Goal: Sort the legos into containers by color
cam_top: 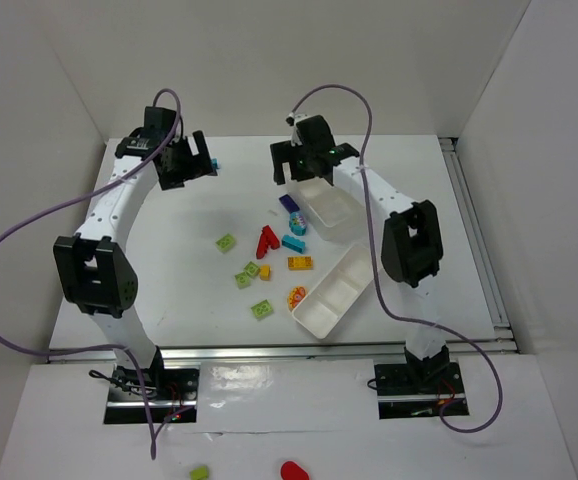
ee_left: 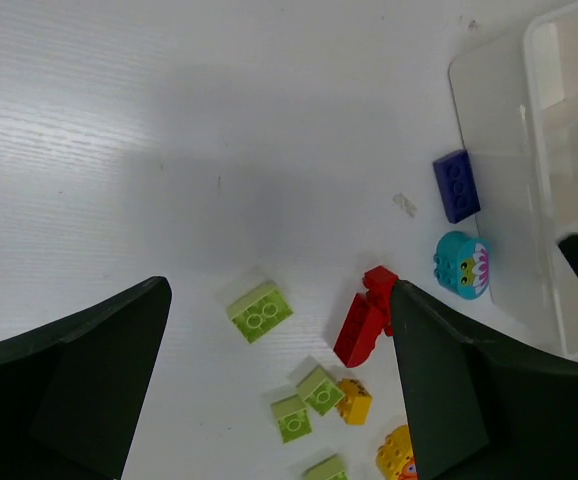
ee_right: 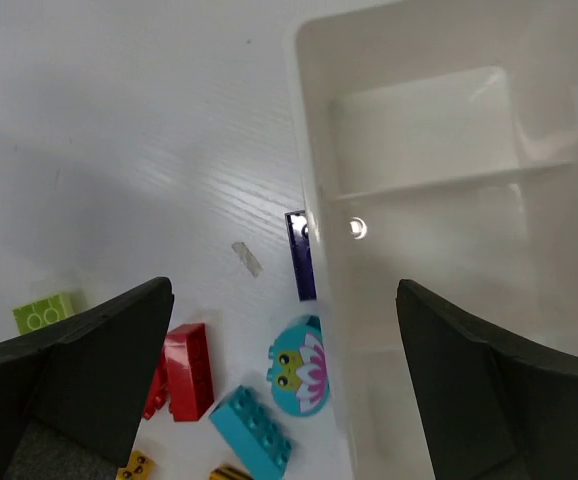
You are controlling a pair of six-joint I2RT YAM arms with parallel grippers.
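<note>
The left gripper (ee_left: 279, 288) hangs above the table (ee_left: 169, 130) with its fingers spread wide, holding nothing. Straight below it lies a lime green brick (ee_left: 259, 311), and just to the right of that a red brick (ee_left: 362, 320) set at a slant. Beyond the red one come a teal flower-faced piece (ee_left: 460, 262) and a purple brick (ee_left: 456, 185), both just beside the long wall of the far tray (ee_left: 499, 120).

The right gripper (ee_right: 284, 285) is likewise wide open and carries nothing. It hovers over the far left corner of the far tray (its inner divider shows plainly in the wrist view), where the purple brick touches the outside of the wall or nearly does; the translucent rim blurs the join.

From above, the loose bricks lie in a patch between the two arms: the red brick, a teal brick (cam_top: 293, 242) and an orange-yellow brick (cam_top: 300, 263) in the middle, with more lime green ones to the left of them and nearer the arm bases. The near tray (cam_top: 334, 292) lies slantwise at the right of the patch. Every brick in view lies outside the trays.
</note>
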